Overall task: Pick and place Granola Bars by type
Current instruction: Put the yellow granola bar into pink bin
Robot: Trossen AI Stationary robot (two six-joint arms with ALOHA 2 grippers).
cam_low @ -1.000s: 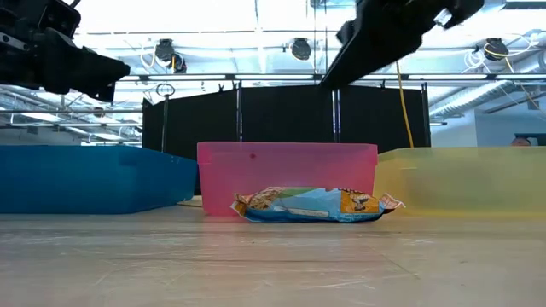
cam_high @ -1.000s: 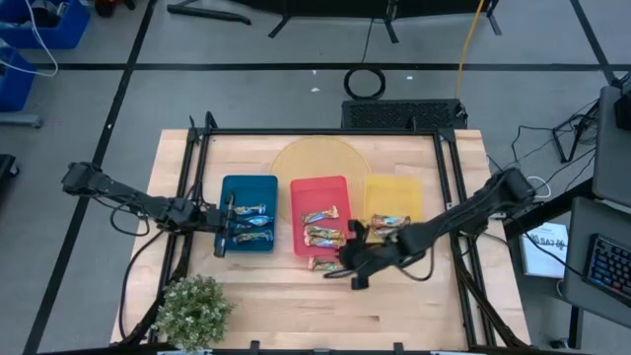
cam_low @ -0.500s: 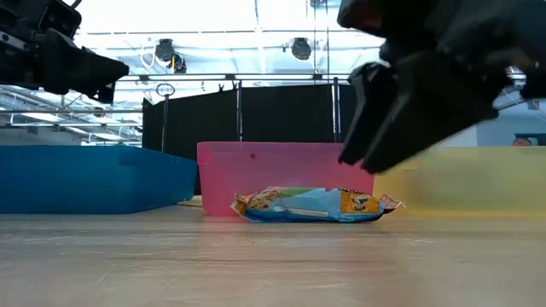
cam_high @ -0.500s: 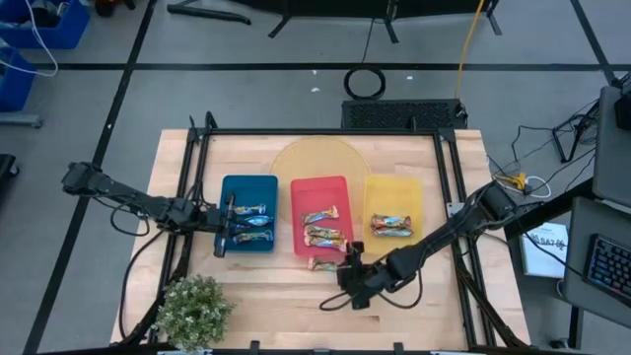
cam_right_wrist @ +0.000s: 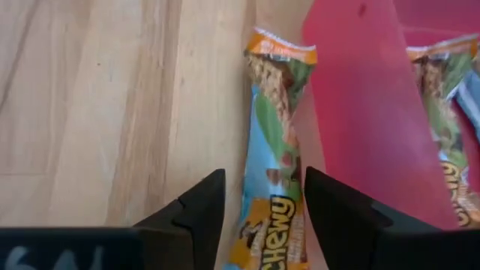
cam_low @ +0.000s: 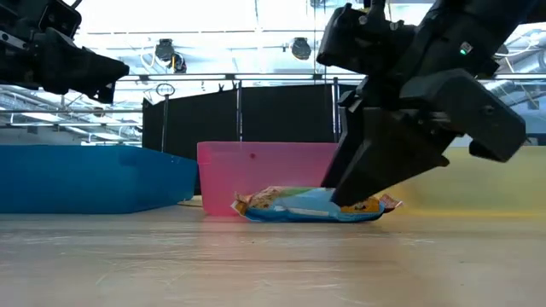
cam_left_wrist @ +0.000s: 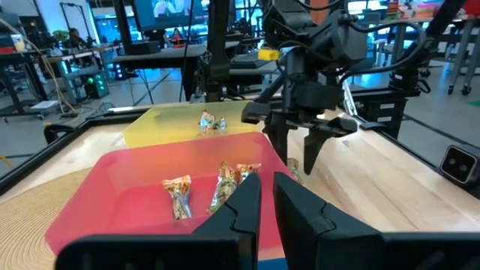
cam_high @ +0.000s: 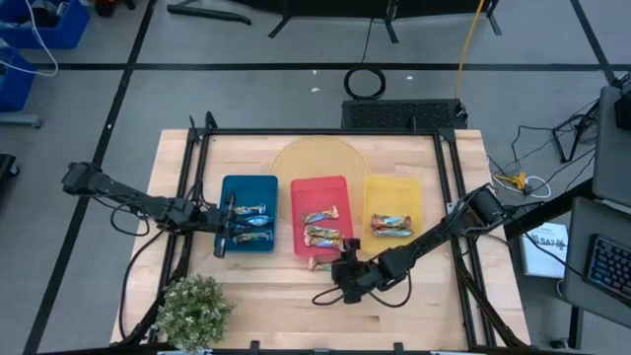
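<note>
One granola bar [cam_high: 320,263], blue, green and orange, lies flat on the wood in front of the red tray [cam_high: 296,202]; it also shows in the low view [cam_low: 290,205]. My right gripper [cam_right_wrist: 262,202] is open and low over it, one finger on each side of its near end. The red tray holds three bars [cam_high: 322,225], the yellow tray [cam_high: 371,192] two bars [cam_high: 390,226], and the blue tray [cam_high: 237,187] several bars [cam_high: 248,223]. My left gripper [cam_left_wrist: 268,199] hangs shut at the blue tray's left side, with nothing between its fingers. My right gripper comes slanting down from the right, its fingers [cam_right_wrist: 196,214] lying along the bar's near end [cam_right_wrist: 271,217]. The bar lies flat on the table. Whether the fingers touch it, I cannot tell.
The three trays stand side by side mid-table, with a round woven mat [cam_high: 315,158] behind them. A potted plant [cam_high: 192,308] sits at the near left corner. Black frame rails [cam_high: 449,197] run along the table's sides. Bare wood lies in front of the trays.
My right gripper has come down and moved toward the table's near edge and a little left, from above the gap between the red and yellow trays to the bar lying on the wood. The bar has not moved.
</note>
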